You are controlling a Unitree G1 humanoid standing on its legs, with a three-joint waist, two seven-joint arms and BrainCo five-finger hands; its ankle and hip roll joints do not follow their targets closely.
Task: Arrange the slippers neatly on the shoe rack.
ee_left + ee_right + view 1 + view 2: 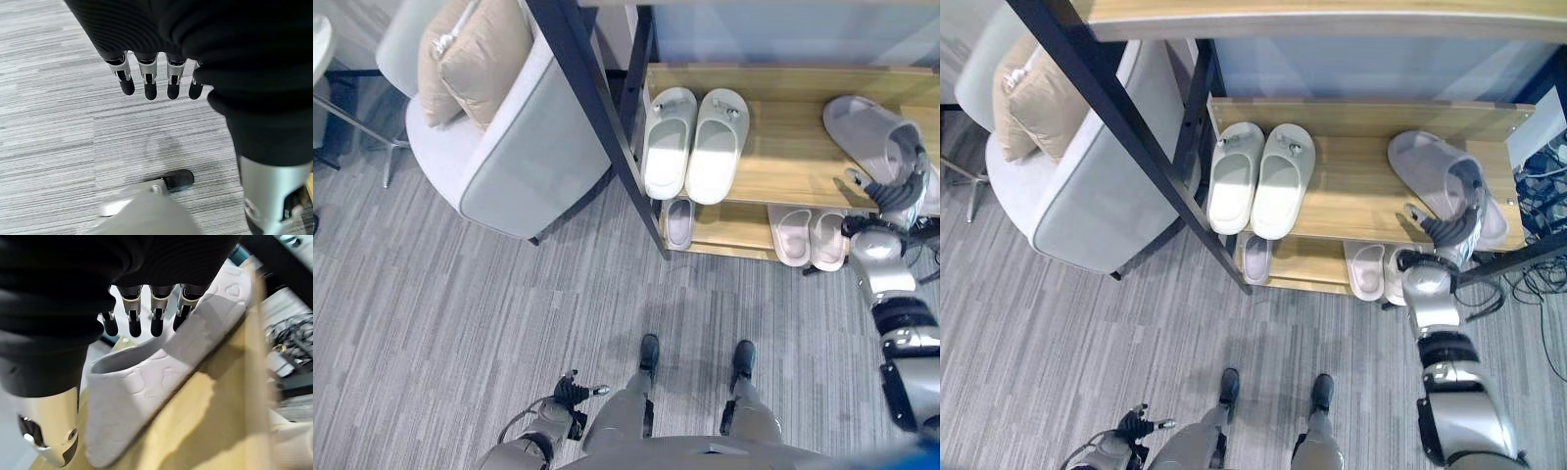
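A grey slipper [864,135] lies at an angle on the right end of the rack's upper wooden shelf [783,157]. My right hand [901,191] is over its near right side. In the right wrist view the fingers [134,320] hang fairly straight just above the slipper's strap [146,372], with the thumb [49,440] beside its end, so the hand is open. A pale pair of slippers [693,142] stands side by side at the shelf's left. My left hand [572,394] hangs low over the carpet, fingers [149,81] relaxed.
On the lower shelf are a pinkish pair [811,237] and a single lilac slipper [679,221]. A black rack post [597,108] slants across the front. A grey armchair [509,147] with a beige cushion [470,49] stands at the left. Cables [1538,186] lie right of the rack.
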